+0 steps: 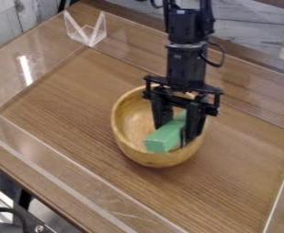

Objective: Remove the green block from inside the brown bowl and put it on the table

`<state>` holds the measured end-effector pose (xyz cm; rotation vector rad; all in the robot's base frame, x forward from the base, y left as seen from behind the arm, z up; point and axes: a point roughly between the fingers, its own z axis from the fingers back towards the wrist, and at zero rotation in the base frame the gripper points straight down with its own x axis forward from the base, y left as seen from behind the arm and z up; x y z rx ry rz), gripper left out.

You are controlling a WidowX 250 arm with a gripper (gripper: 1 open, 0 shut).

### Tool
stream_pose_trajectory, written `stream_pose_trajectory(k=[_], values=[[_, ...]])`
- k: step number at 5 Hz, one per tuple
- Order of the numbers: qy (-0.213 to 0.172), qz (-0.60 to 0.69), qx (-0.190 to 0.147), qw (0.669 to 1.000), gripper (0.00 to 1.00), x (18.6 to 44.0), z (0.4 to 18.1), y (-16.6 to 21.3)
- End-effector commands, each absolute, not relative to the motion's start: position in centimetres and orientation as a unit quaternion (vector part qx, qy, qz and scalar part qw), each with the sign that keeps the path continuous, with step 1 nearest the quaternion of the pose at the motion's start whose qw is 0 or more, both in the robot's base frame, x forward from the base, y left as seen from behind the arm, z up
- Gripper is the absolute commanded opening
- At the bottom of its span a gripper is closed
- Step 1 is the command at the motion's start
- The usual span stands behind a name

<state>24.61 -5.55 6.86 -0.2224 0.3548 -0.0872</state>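
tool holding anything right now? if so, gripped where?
Yes. The tool is shut on the green block, gripping its upper end; the lower end angles down inside the brown bowl.

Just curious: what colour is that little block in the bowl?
Bright green block, plain, seen in the only camera view.
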Motion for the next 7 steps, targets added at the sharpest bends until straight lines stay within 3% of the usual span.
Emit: stream_pose_trajectory(k=[1, 6, 7], values=[[0.126, -0.061, -0.114, 0.983, 0.00, 25.8, 8.6, -6.3], [0.108, -0.092, -0.123, 0.982, 0.00, 25.4, 7.3, -7.3], [0.106, -0.091, -0.128, 0.982, 0.00, 25.1, 8.1, -6.9]])
